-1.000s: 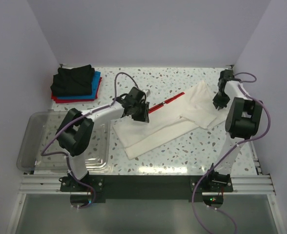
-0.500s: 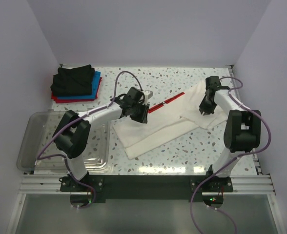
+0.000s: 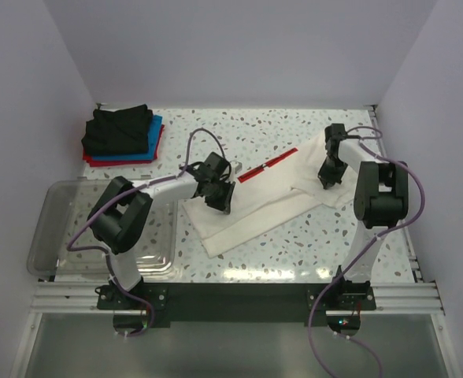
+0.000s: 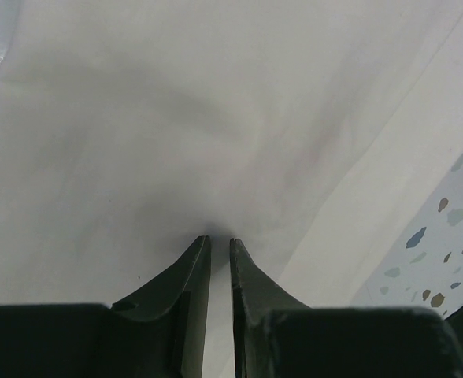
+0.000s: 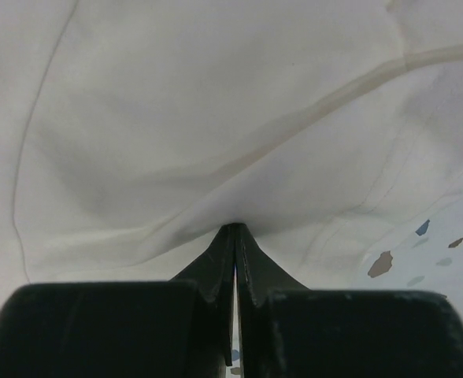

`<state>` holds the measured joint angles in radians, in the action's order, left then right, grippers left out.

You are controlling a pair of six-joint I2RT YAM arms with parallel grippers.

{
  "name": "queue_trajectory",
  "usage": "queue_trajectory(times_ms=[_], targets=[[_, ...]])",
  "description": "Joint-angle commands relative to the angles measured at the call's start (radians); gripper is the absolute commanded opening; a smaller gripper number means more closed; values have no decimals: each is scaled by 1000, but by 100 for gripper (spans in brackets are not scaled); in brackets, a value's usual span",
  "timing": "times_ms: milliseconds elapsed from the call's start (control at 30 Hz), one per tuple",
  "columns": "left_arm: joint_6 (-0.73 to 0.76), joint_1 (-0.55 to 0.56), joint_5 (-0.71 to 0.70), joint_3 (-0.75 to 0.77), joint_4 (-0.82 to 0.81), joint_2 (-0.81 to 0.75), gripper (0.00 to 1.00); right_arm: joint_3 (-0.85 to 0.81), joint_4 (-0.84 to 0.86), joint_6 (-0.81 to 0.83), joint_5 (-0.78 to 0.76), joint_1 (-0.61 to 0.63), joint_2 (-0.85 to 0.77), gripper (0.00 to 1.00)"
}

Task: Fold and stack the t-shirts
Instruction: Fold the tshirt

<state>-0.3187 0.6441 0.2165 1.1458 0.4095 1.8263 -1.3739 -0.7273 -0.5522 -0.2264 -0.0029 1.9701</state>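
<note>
A white t-shirt (image 3: pixel 263 201) lies spread across the middle of the table, with a red strip of print (image 3: pixel 267 165) showing at its far edge. My left gripper (image 3: pixel 218 197) presses on the shirt's left part. In the left wrist view its jaws (image 4: pixel 220 239) stand almost together, and the white cloth (image 4: pixel 216 118) puckers at the tips. My right gripper (image 3: pixel 326 177) is on the shirt's right end. In the right wrist view its jaws (image 5: pixel 234 227) are shut, and the cloth (image 5: pixel 216 118) tents up at the tips. Black, blue and red folded t-shirts (image 3: pixel 121 134) are stacked at the far left.
A clear plastic tub (image 3: pixel 66 236) sits at the near left beside the left arm. The side walls stand close to both table edges. The right arm's elbow (image 3: pixel 381 193) rises just right of the shirt.
The right gripper came in from the right edge onto the shirt and shut. The left gripper shifted slightly nearer and leftward on the cloth, and its jaws narrowed.
</note>
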Motion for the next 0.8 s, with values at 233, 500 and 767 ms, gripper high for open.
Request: queue_trajectory(times_ms=[233, 500, 767], targets=[[-238, 66, 81, -89, -92, -1, 20, -207, 104, -98, -166, 37, 203, 0], [-401, 143, 98, -75, -176, 36, 21, -459, 68, -129, -218, 99, 346, 0], [-462, 216, 141, 14, -264, 105, 21, -766, 16, -167, -189, 168, 527, 0]])
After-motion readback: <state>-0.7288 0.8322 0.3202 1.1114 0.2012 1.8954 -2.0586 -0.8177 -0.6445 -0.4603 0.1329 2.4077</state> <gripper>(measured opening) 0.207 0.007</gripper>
